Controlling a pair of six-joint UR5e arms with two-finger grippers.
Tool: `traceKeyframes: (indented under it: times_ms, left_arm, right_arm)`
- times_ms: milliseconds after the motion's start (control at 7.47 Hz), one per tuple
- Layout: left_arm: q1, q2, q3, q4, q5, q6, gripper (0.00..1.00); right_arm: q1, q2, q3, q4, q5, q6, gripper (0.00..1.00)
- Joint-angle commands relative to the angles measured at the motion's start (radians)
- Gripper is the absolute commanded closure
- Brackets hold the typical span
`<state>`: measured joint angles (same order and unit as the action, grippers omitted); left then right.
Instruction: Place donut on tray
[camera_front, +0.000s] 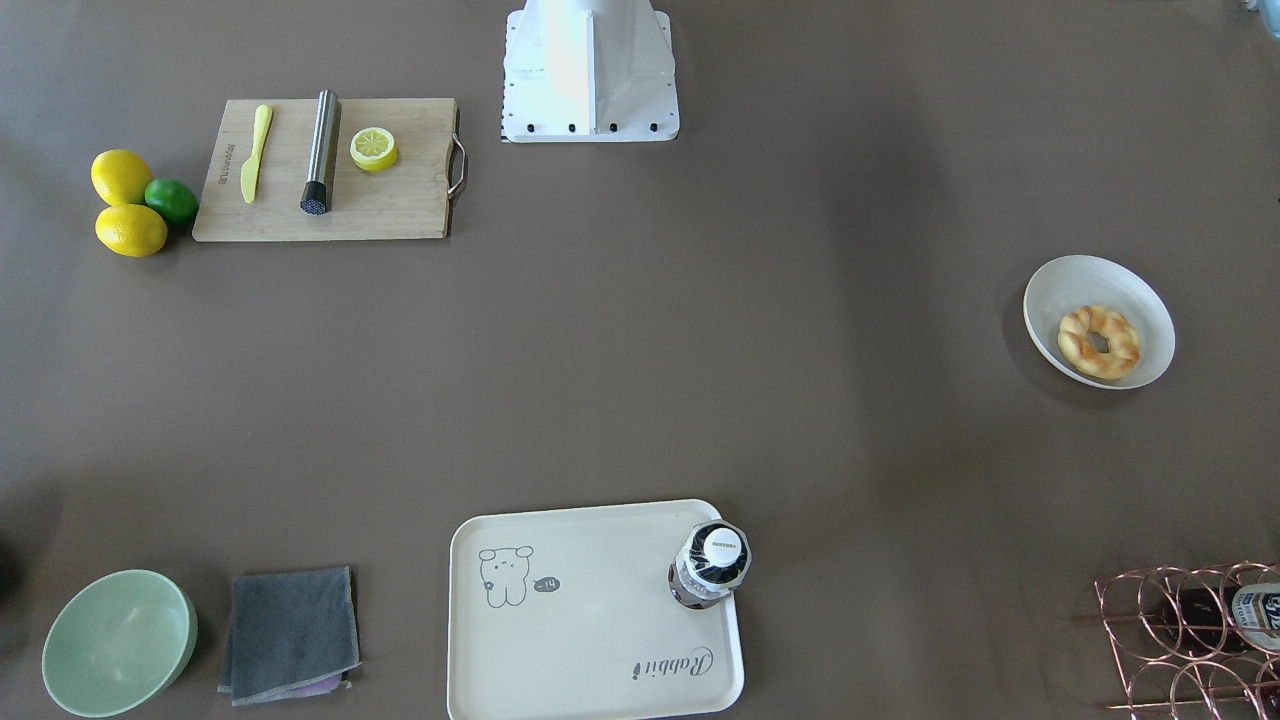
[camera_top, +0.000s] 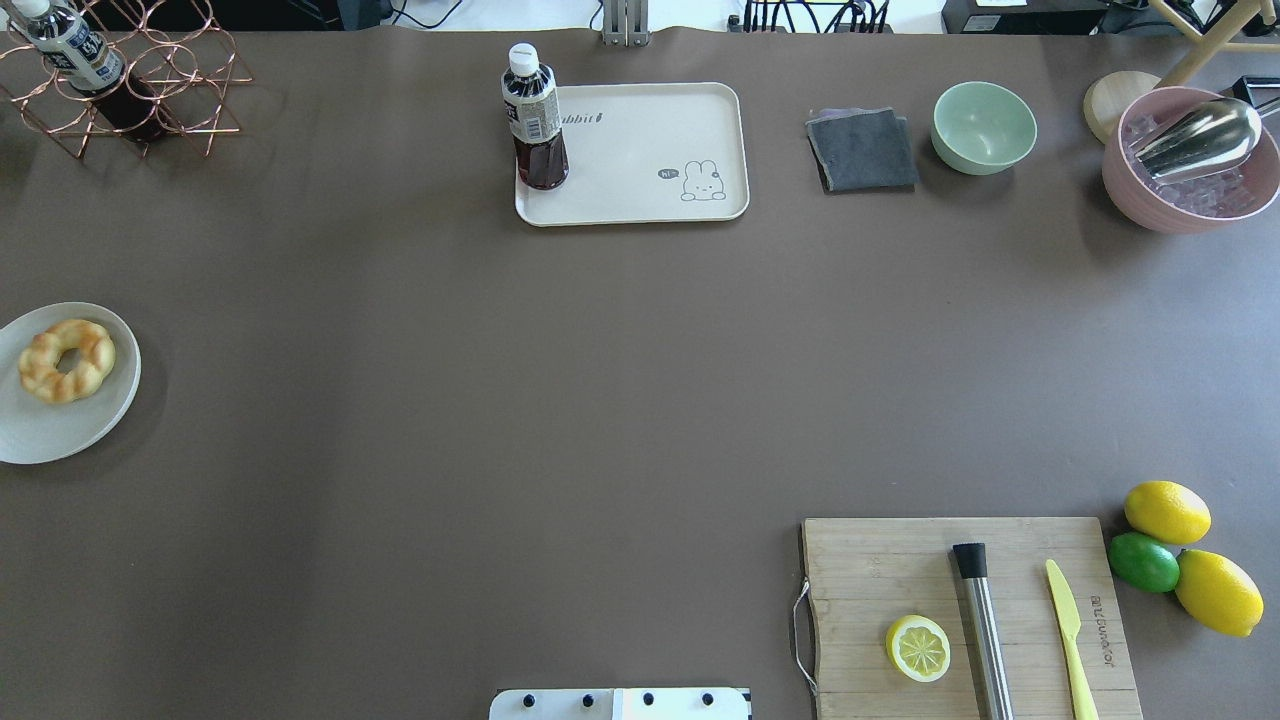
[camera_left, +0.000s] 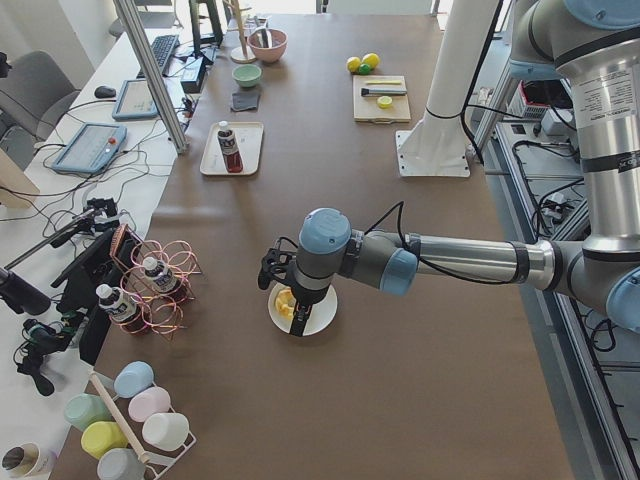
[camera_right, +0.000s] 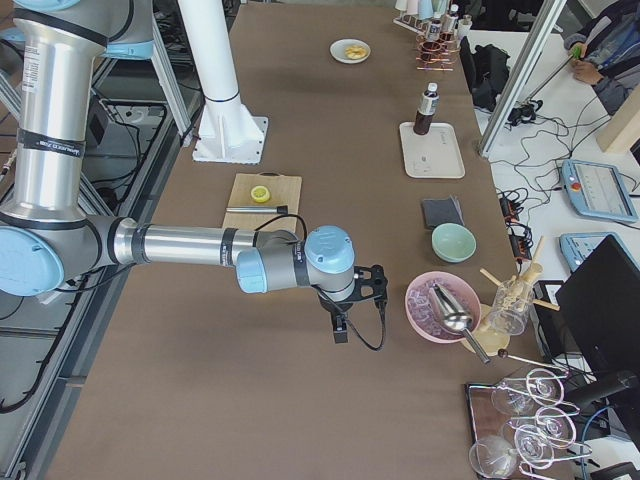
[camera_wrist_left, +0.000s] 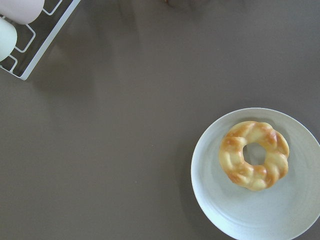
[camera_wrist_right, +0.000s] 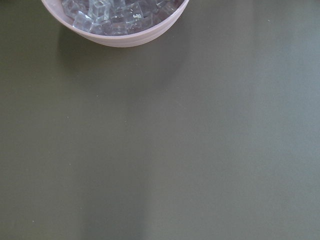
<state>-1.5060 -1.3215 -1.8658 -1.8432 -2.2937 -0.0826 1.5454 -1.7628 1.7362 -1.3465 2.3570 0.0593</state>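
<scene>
Golden-brown twisted donut (camera_front: 1099, 342) flat in the round white bowl (camera_front: 1060, 275), off to one side of it rather than dead centre. From the left wrist camera, low and to the right of the view, whole ring and centre hole facing up.

In the exterior left view, left gripper (camera_left: 292, 322) pointing straight down over that bowl, tip showing by the near rim, just beside the donut. Well above it, not touching. Spread or pressed together: cannot tell, with only the side view showing it.

Bowl well in from the table edges, on the robot's left, copper wire rack (camera_front: 1150, 620) nearest to it. Well apart, at the far edge across from the robot's base, the cream-white tray (camera_front: 600, 640) with grey animal drawing and "Rabbit" script. Upright on one corner of it, a dark-drink bottle (camera_front: 710, 565). Beyond the tray, grey cloth (camera_front: 290, 630) and green bowl (camera_front: 110, 640).

Right gripper (camera_right: 341, 335) at the opposite end, pointing down over brown table just beside the pink bowl (camera_top: 1180, 222) of ice. Finger state again impossible to judge. Nearer the base, wooden cutting board (camera_front: 400, 200) with a lemon half (camera_front: 374, 148).
</scene>
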Motion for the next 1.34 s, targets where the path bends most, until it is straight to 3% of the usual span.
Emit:
traceKeyframes:
  times_ms: [0, 268, 536, 1205]
  left_arm:
    - [0.057, -0.022, 0.022, -0.001, -0.013, 0.000, 0.03]
    - [0.157, -0.065, 0.077, -0.007, -0.013, -0.002, 0.03]
    - [0.159, -0.122, 0.259, -0.135, -0.015, -0.006, 0.02]
    - [0.295, -0.215, 0.511, -0.403, -0.009, -0.218, 0.03]
  right_arm:
    - [-0.001, -0.036, -0.047, 0.133, 0.004, 0.010, 0.00]
    - [-0.002, -0.035, -0.046, 0.136, 0.007, 0.010, 0.00]
    - [-0.008, -0.040, -0.047, 0.136, 0.014, 0.013, 0.00]
    - [-0.018, -0.049, -0.066, 0.138, 0.091, 0.014, 0.00]
